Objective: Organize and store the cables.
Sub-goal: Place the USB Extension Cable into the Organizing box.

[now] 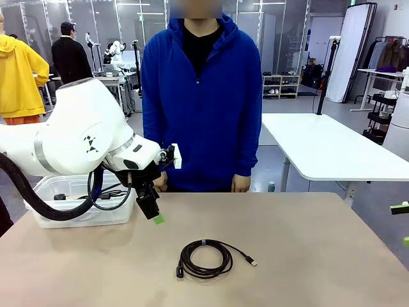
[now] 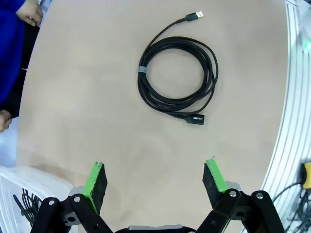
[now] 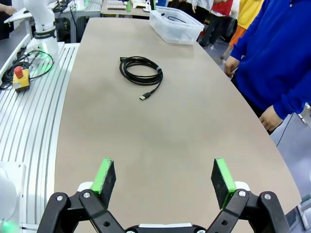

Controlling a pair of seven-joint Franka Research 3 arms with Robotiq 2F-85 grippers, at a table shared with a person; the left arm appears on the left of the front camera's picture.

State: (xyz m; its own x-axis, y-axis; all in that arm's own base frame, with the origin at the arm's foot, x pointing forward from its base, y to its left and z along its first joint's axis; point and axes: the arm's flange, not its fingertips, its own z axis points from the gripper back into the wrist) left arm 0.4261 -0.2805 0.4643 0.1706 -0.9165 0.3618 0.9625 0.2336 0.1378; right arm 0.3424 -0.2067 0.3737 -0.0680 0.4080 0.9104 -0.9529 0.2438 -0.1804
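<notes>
One cable (image 1: 203, 273), a thin black cord coiled round with a silver-tipped USB plug, lies on the tan table near its front middle. It shows again as the cable (image 2: 142, 80) and the cable (image 3: 159, 75). My left gripper (image 1: 153, 214) hangs open above the table, left of and behind the coil, next to a clear bin (image 1: 45, 220). In its wrist view the left gripper (image 2: 155, 182) holds nothing, and the coil lies well ahead of it. At the table's right edge my right gripper (image 1: 402, 224) is open; the right gripper (image 3: 165, 177) is empty, far from the coil.
The clear bin (image 3: 167, 31) at the table's left holds more black cords (image 2: 29, 206). A person in a blue hoodie (image 1: 201, 102) stands at the far edge, hands (image 3: 232, 65) by the table. A white table (image 1: 332, 150) stands behind on the right.
</notes>
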